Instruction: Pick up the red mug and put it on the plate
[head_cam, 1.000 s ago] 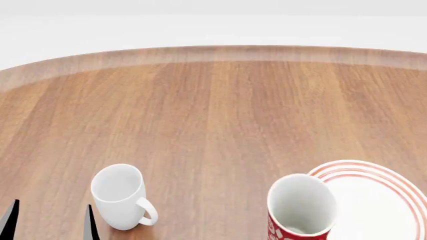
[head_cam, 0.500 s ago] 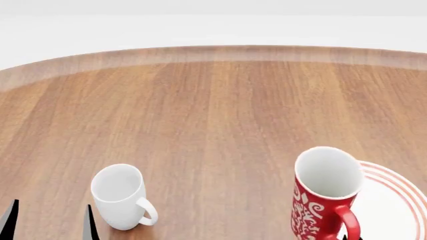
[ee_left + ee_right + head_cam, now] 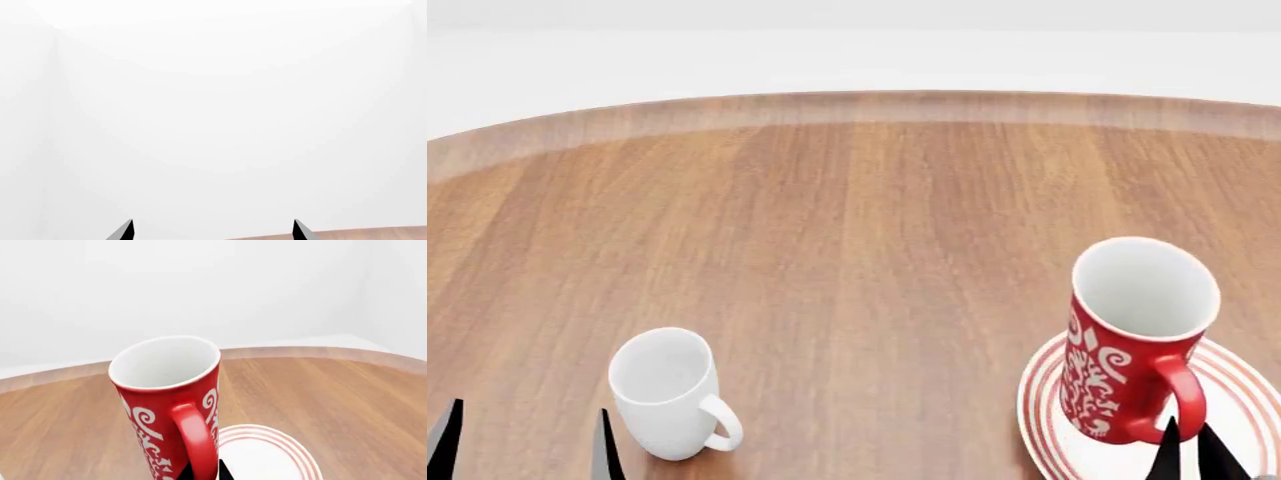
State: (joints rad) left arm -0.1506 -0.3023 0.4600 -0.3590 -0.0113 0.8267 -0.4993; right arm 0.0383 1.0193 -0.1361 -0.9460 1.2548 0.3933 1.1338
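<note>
Item: red mug (image 3: 1134, 335), over the plate (image 3: 1241, 400), leaning slightly; whether its base touches I cannot tell.

My right claw (image 3: 1192, 452) grips the handle from the near side. My left claw (image 3: 523, 440), parted, empty, sits well apart.

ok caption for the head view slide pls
Right claw holds the red mug by its handle over the plate; a white mug stands on the table near the left claw.

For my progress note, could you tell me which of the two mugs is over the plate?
The red mug with white swirls, held by its handle over the plate. The plain white mug stands apart on bare wood.
</note>
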